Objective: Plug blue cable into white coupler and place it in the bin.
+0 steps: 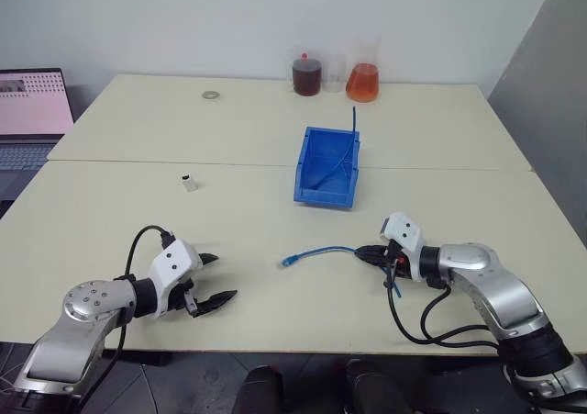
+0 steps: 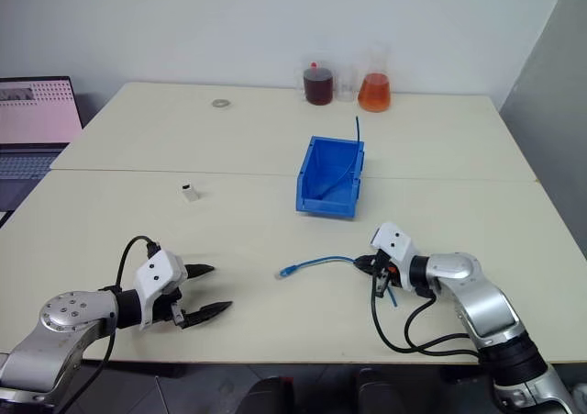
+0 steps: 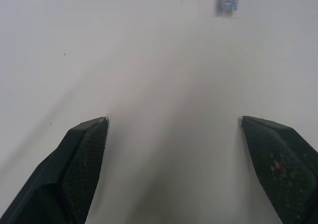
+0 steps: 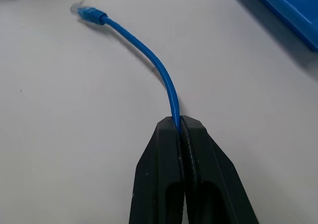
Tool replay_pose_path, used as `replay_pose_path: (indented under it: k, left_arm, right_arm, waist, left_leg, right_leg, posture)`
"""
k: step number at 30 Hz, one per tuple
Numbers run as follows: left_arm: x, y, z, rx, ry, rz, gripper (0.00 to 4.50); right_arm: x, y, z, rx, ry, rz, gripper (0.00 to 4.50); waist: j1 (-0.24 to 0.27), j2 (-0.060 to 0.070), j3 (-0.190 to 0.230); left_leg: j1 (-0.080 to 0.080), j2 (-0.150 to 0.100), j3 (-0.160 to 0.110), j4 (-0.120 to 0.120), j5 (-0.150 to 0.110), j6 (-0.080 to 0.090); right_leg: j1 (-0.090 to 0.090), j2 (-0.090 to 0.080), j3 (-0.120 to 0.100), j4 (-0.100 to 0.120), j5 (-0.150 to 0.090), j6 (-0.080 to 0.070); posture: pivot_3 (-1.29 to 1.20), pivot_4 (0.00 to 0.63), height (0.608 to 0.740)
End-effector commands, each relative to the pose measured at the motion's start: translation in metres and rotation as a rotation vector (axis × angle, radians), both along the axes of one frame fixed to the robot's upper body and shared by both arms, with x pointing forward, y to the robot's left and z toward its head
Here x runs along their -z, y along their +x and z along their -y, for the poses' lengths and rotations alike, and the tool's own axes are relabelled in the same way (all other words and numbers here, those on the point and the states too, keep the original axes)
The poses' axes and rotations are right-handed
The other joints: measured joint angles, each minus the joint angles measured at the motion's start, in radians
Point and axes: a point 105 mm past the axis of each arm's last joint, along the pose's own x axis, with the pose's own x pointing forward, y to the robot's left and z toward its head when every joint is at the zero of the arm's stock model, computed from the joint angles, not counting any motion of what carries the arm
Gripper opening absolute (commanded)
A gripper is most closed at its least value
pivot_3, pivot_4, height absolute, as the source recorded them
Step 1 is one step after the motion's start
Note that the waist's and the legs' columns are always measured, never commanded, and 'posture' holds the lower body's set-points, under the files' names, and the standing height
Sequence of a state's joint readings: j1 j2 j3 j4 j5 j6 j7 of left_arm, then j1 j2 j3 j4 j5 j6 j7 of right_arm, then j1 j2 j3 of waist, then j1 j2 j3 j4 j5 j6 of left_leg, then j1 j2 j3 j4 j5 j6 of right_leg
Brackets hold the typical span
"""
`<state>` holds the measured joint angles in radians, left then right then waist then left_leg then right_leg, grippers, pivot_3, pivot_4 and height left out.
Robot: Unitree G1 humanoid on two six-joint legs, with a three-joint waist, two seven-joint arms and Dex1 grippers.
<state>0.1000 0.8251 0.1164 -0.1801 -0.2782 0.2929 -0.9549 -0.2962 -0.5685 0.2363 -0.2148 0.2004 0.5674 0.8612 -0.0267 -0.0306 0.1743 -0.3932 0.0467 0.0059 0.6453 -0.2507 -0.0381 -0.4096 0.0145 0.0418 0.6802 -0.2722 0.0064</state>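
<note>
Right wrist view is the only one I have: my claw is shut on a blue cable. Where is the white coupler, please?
Observer: The coupler lies alone on the table, far from your right claw, toward the robot's left.
Operator: Is the left claw holding something?
Observer: No. The left claw is open and empty, low over the table near the front edge.
Operator: Is the bin empty?
Observer: No. The bin already holds another thin blue cable, which sticks up over its far rim.
Operator: Where does my cable point?
Observer: The cable has its plug end toward the left claw.
</note>
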Motion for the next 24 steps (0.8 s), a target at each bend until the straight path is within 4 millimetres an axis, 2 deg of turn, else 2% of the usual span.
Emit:
replay_pose_path:
  k: [1,8,10,11,17,21,24]
  left_arm:
    - [-0.008,-0.001,0.002,0.021,-0.02,0.024,4.5]
    - [-0.012,0.003,0.01,0.04,-0.062,0.032,4.5]
    - [-0.012,0.004,0.012,0.052,-0.06,0.029,4.5]
    - [-0.012,0.004,0.013,0.056,-0.06,0.028,4.5]
    - [-0.012,0.007,0.02,0.087,-0.06,0.025,4.5]
    - [-0.009,0.009,0.024,0.119,-0.043,0.009,4.5]
    - [-0.008,0.011,0.029,0.139,-0.039,0.006,4.5]
  right_arm:
    - [-0.009,0.0,-0.014,-0.025,0.013,0.037,0.02]
    - [-0.008,0.003,-0.03,-0.042,0.03,0.03,0.02]
    - [-0.008,0.004,-0.03,-0.031,0.031,0.032,0.48]
    - [-0.008,0.005,-0.03,-0.026,0.032,0.034,0.57]
    - [-0.016,0.005,-0.031,-0.014,0.077,0.009,2.17]
    - [-0.024,-0.004,-0.031,-0.055,0.087,-0.014,3.14]
    - [-0.033,-0.02,-0.028,-0.126,0.095,-0.042,3.92]
  waist:
    - [-0.001,0.0,0.0]
    - [-0.003,0.0,0.0]
    - [-0.003,0.0,0.0]
    - [-0.003,0.0,0.0]
    - [-0.003,0.0,0.0]
    - [-0.003,0.0,0.0]
    - [-0.003,0.0,0.0]
  left_leg:
    - [0.0,0.0,0.0,0.0,0.0,0.0]
    - [0.0,0.0,0.0,0.0,0.0,0.0]
    - [0.0,0.0,0.0,0.0,0.0,0.0]
    - [0.0,0.0,0.0,0.0,0.0,0.0]
    - [0.0,0.0,0.0,0.0,0.0,0.0]
    - [-0.001,0.0,0.0,0.0,0.0,0.0]
    - [-0.001,0.0,-0.001,0.0,0.0,0.0]
  right_leg:
    - [0.0,0.0,0.0,0.0,0.0,0.0]
    - [-0.001,0.001,-0.001,0.001,0.0,0.0]
    - [-0.001,0.001,-0.001,0.001,0.0,0.0]
    - [-0.001,0.001,-0.001,0.001,0.0,0.0]
    - [-0.001,0.001,-0.001,0.001,0.0,0.0]
    - [-0.001,0.001,-0.001,0.001,0.0,0.0]
    - [-0.001,0.001,-0.001,0.001,0.0,0.0]
  posture:
    - [0.0,0.15,0.74]
    - [0.0,0.15,0.74]
    - [0.0,0.15,0.74]
    - [0.0,0.15,0.74]
    - [0.0,0.15,0.74]
    - [0.0,0.15,0.74]
    - [0.0,0.15,0.74]
